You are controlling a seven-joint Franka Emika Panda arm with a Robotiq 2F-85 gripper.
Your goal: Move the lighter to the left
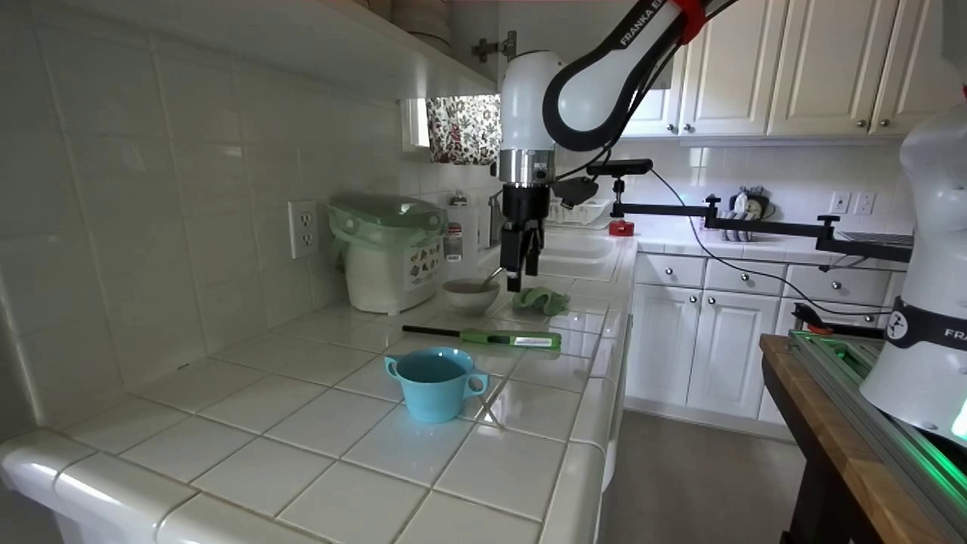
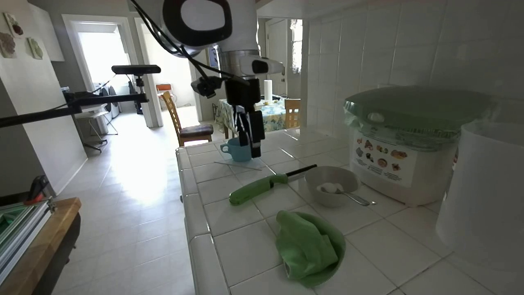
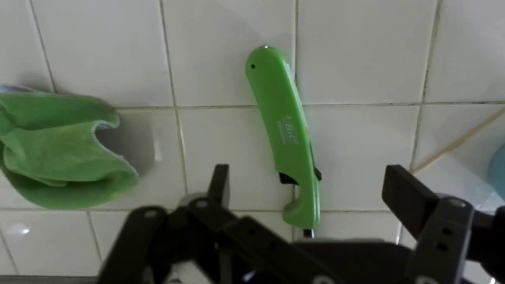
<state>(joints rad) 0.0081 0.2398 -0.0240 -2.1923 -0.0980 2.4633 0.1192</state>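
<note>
In the wrist view my pincer (image 3: 308, 182) is spread wide, grasping nothing, and the lighter (image 3: 290, 142) lies on the tiled counter (image 3: 229, 150) with its narrow lower part showing between my fingers (image 3: 404, 193). That is what my next move turns on: the lighter's long axis runs from about half past eleven to half past five, while the fingers face each other along the nine-to-three line, so I judge that squeezing would grip across the body, not along it. Most of the green body stretches from there towards twelve; the thin black end (image 3: 309, 233) heads to six and is mostly hidden by my own bulk. A rumpled green cloth (image 3: 67, 150) sits over at nine, and a sliver of blue cup (image 3: 499, 171) at three. In an exterior view my pincer (image 1: 523, 278) hangs above the counter, apart from the lighter (image 1: 487, 337), which lies below between six and seven, black end to nine, butt to three, with the cup farther out at seven. In an exterior view the lighter (image 2: 262, 187) lies at about five from my pincer (image 2: 250, 148), slanting from eight up to two, its black end reaching near the bowl (image 2: 325, 200). I reckon a straight descent comes first, with little or no twist needed, before any shift to the left.
</note>
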